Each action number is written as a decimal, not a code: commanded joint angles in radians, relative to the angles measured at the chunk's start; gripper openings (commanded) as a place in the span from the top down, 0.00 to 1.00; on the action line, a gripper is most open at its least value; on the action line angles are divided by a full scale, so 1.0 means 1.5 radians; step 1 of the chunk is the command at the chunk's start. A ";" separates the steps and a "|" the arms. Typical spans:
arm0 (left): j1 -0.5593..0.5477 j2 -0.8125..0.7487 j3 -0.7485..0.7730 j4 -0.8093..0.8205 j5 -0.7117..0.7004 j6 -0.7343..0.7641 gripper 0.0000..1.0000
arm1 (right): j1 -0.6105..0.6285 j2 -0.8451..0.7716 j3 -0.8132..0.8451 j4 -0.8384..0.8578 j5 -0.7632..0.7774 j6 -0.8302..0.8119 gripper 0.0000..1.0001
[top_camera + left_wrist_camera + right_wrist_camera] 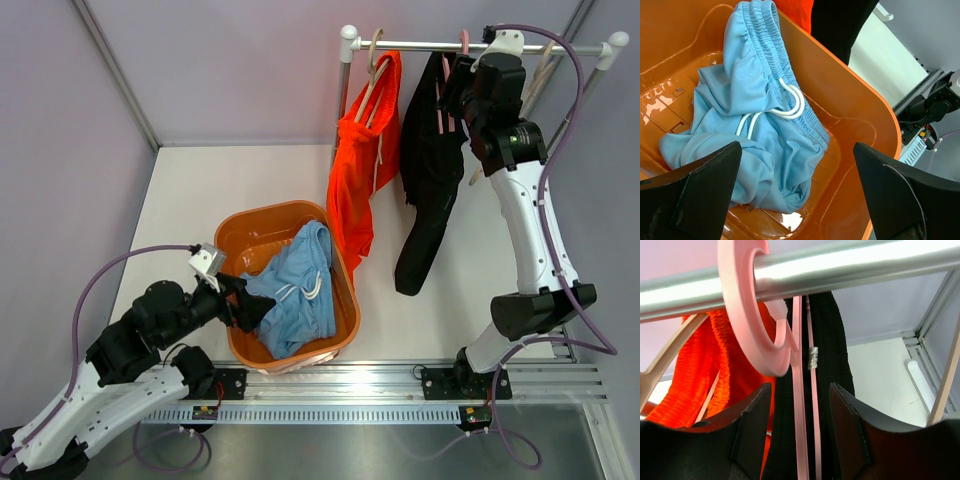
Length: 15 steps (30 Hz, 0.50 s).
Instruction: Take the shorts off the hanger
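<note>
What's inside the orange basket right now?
The light blue shorts lie crumpled in the orange basket, white drawstring showing. Anything under the fabric is hidden.

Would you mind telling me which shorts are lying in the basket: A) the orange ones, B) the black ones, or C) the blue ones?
C: the blue shorts lie crumpled in the basket, while the orange shorts and black shorts hang from the rail.

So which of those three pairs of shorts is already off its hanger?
The light blue shorts, lying in the basket; the orange shorts and black shorts hang from the rail.
</note>
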 commanded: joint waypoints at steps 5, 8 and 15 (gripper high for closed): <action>-0.005 -0.015 -0.005 0.033 0.004 0.003 0.01 | 0.002 0.039 0.005 0.092 0.025 -0.021 0.48; -0.007 -0.016 -0.005 0.033 0.003 0.003 0.01 | 0.002 0.037 -0.020 0.132 0.029 -0.022 0.50; -0.009 -0.014 -0.005 0.032 0.000 0.002 0.01 | 0.002 0.035 -0.055 0.201 0.034 -0.025 0.55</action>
